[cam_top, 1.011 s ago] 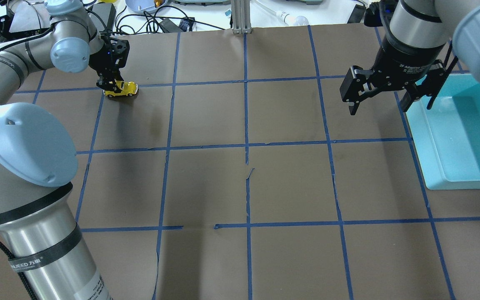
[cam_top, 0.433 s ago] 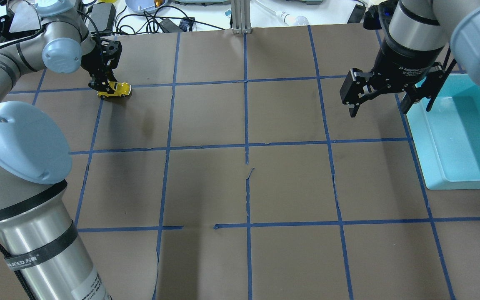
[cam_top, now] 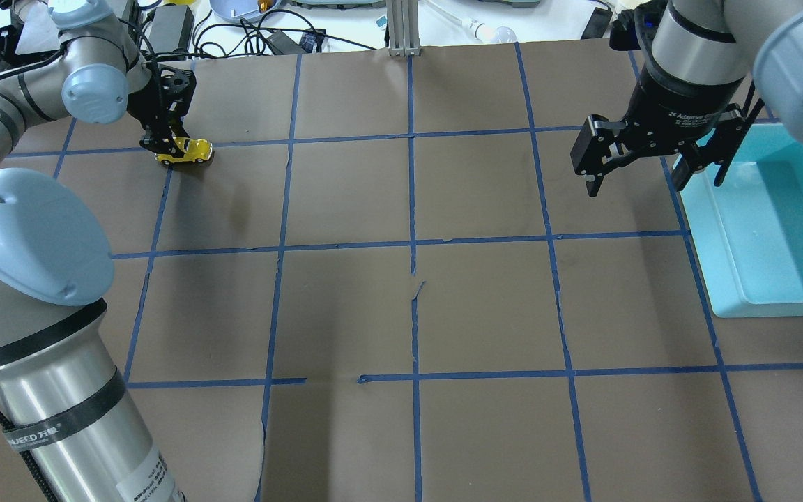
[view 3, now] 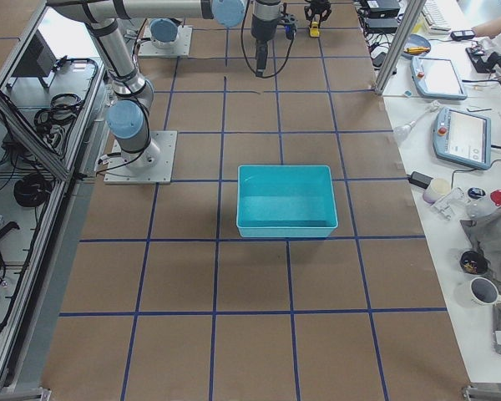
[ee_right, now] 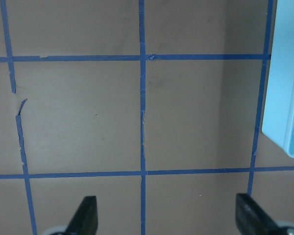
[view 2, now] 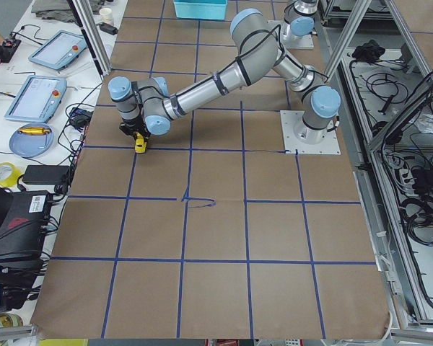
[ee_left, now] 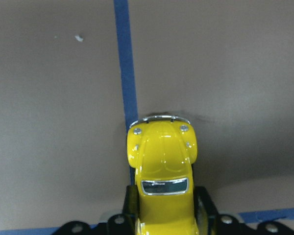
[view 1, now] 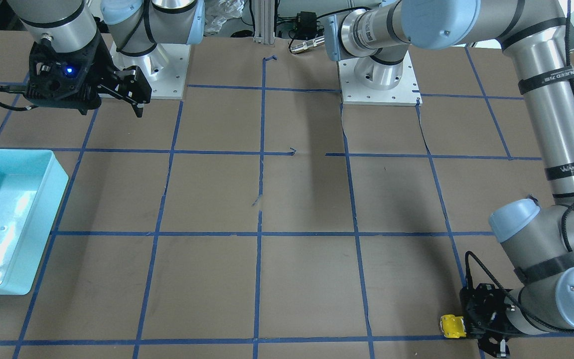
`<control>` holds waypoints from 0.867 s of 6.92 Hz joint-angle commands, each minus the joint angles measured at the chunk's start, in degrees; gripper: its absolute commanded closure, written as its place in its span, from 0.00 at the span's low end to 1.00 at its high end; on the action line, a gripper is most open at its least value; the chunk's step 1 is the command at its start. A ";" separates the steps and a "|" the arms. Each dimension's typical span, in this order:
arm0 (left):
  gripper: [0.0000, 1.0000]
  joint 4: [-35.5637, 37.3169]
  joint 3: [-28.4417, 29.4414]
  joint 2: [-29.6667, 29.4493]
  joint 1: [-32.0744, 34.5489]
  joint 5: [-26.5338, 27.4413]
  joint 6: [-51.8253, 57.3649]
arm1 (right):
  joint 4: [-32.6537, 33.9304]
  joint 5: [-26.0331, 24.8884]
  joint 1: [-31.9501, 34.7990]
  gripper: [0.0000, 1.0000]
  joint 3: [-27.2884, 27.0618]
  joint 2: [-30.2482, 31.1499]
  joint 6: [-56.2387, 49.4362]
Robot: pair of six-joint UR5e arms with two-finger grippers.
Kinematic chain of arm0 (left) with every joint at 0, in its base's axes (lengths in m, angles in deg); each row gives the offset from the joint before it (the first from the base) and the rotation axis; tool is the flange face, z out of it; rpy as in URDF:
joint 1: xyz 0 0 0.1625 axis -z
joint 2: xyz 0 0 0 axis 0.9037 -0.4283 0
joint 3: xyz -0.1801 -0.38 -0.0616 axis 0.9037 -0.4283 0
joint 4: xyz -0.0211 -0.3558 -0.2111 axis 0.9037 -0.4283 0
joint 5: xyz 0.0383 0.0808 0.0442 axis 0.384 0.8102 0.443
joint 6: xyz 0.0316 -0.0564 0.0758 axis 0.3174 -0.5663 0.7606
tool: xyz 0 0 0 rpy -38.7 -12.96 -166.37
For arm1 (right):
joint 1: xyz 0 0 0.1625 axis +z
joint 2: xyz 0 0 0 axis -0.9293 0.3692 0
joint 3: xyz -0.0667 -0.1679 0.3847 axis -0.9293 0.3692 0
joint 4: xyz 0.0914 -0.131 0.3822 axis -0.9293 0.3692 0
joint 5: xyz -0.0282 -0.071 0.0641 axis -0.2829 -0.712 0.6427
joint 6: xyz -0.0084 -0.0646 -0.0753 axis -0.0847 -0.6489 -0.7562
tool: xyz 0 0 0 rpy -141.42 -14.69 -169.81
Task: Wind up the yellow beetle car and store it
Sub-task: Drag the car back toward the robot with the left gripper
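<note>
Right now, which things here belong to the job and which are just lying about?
In the job: yellow beetle car, held by the left gripper; teal bin; open right gripper near it.
Just lying about: light bulb, cables, tablet controllers.

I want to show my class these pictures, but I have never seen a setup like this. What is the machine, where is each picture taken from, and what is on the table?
It is a robot with two arms, each ending in a two-finger gripper. Four fixed cameras watch the table: one from behind the robot, one from across it, one from each end. Two more ride on the wrists. The table is covered in brown paper with a blue tape grid. The left gripper is shut on the yellow beetle car, a tiny toy that seems to rest on the paper. The right gripper is open and empty, near a turquoise bin.
</note>
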 commanded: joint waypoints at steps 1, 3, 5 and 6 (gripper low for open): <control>1.00 -0.01 -0.01 -0.13 -0.60 0.00 1.58 | 0.00 -0.07 -0.05 0.00 0.00 0.07 0.07; 1.00 -0.01 -0.01 -0.05 -0.87 0.00 1.68 | 0.00 -0.07 0.04 0.00 0.00 0.07 0.16; 0.12 -0.01 -0.01 -0.31 -0.87 -0.17 1.59 | 0.00 -0.07 0.04 0.00 0.00 0.07 0.07; 0.00 -0.01 0.08 -0.22 -0.87 0.00 1.42 | 0.00 -0.07 -0.14 0.00 0.00 -0.02 -0.45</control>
